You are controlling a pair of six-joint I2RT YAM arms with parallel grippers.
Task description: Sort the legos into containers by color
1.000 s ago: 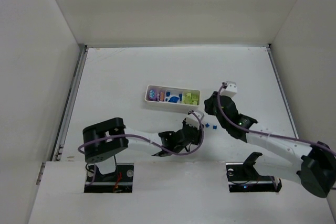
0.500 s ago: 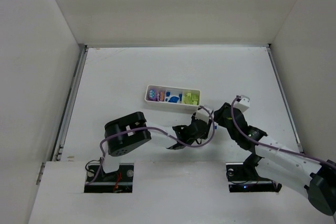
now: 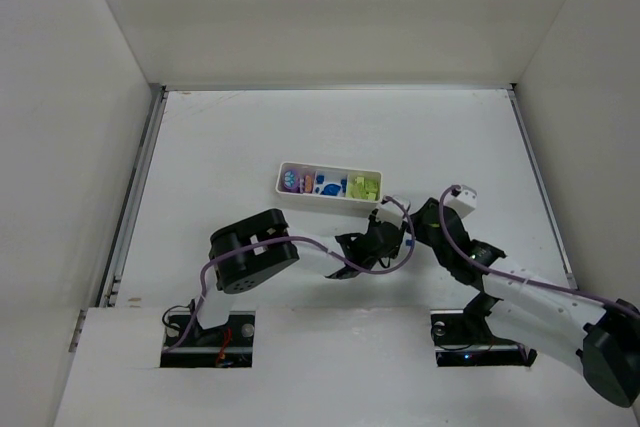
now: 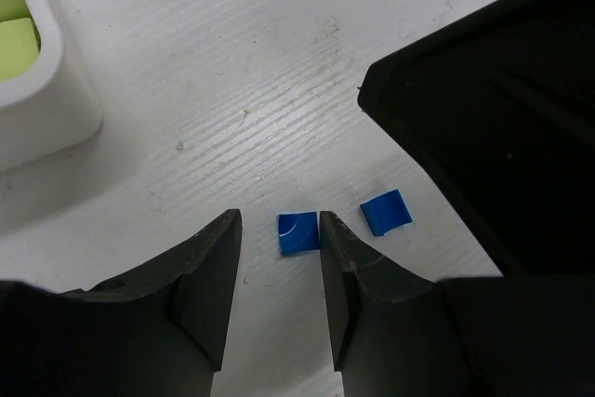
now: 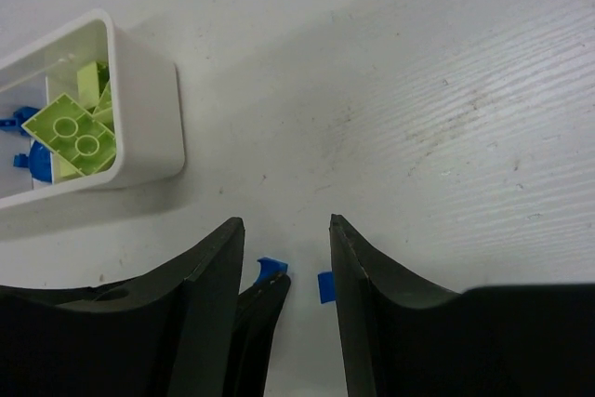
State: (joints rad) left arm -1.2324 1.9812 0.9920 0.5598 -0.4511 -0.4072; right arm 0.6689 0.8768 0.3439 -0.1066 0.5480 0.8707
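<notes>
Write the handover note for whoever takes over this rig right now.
Left end effector: open, empty, one loose blue lego between its tips on the table.
Right end effector: open, empty, low over the same spot.
Second blue lego lies close by, outside the tray.
Done: yellow-green legos in the tray's right-end compartment, blue pieces in the middle, purple ones at the left end.
Left: both loose blues into the middle.

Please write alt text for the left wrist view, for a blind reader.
The left gripper stands open over a white table, with a tiny blue plastic brick between its dark fingertips. A second blue brick lies beside it, and a corner of the white plastic tray shows at upper left.
</notes>
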